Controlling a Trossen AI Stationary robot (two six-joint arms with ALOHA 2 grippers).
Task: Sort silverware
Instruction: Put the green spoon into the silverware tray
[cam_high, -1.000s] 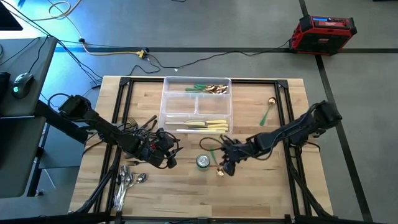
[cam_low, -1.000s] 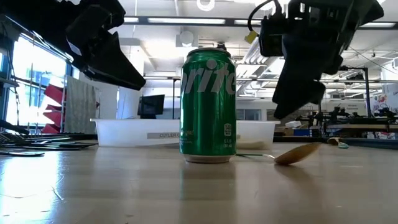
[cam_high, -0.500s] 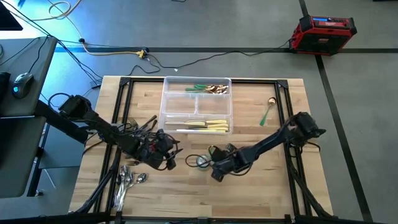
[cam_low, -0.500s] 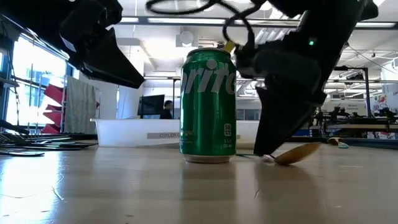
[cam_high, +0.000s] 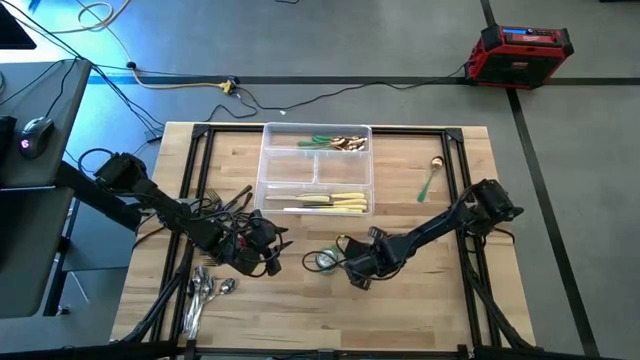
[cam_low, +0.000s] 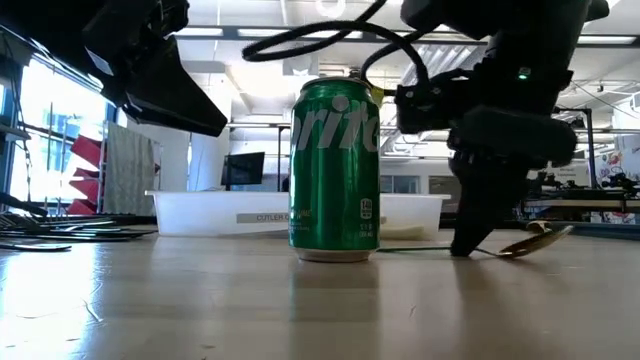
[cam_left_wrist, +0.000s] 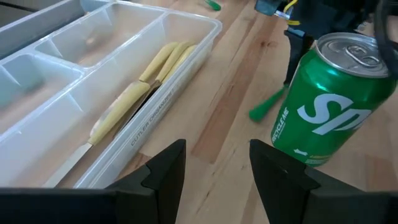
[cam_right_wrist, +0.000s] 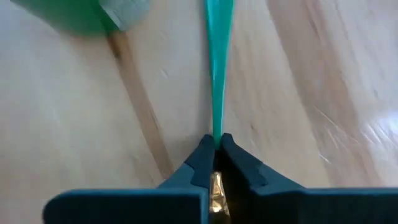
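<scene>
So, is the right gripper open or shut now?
Shut: the right gripper has its fingertips pinched on the green-handled spoon.

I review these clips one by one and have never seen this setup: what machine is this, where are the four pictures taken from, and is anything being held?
Two dark robot arms work at a wooden table. One camera looks straight down, one sits at tabletop height, and one rides on each wrist. The right gripper is shut on a green-handled spoon beside a green soda can. The left gripper hangs open near the clear tray, which holds cream-handled knives. Forks and silver spoons lie at the left.
</scene>
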